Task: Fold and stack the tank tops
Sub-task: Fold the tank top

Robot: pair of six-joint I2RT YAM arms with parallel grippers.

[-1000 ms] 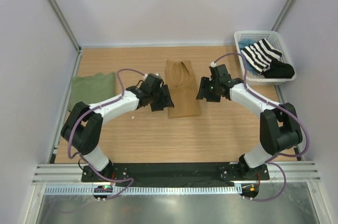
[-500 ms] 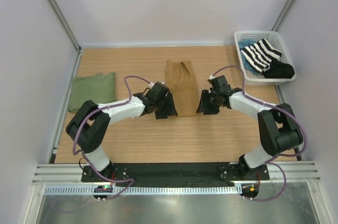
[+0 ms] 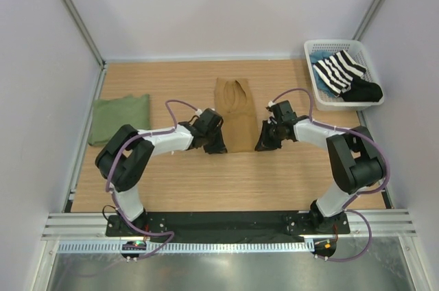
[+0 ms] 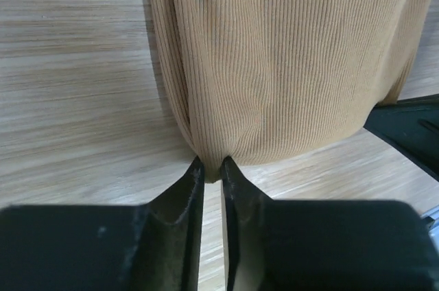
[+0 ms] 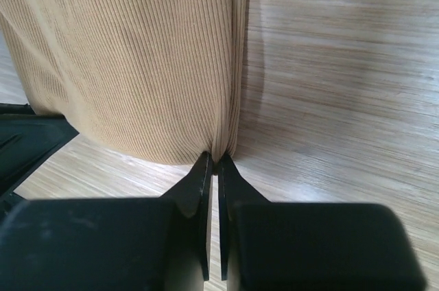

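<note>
The tan-brown tank top [image 3: 236, 114] lies as a long folded strip at the table's middle, its ribbed cloth filling both wrist views [image 4: 288, 57] [image 5: 137, 57]. My left gripper [image 3: 218, 145] is shut on the strip's near left corner [image 4: 211, 165]. My right gripper [image 3: 263, 144] is shut on the near right corner [image 5: 217, 160]. Both pinch cloth between their tips, low on the table. The olive green tank top [image 3: 121, 117] lies folded at the far left, apart from both grippers.
A white basket [image 3: 314, 49] at the back right holds a black-and-white striped garment [image 3: 339, 71] and a black garment [image 3: 362, 90]. Walls enclose the wooden table [image 3: 226, 174] on three sides. Each arm's cable loops above it.
Both grippers slid down toward the tan top's near corners and closed on the cloth; a second ago they stood open beside its edges.
</note>
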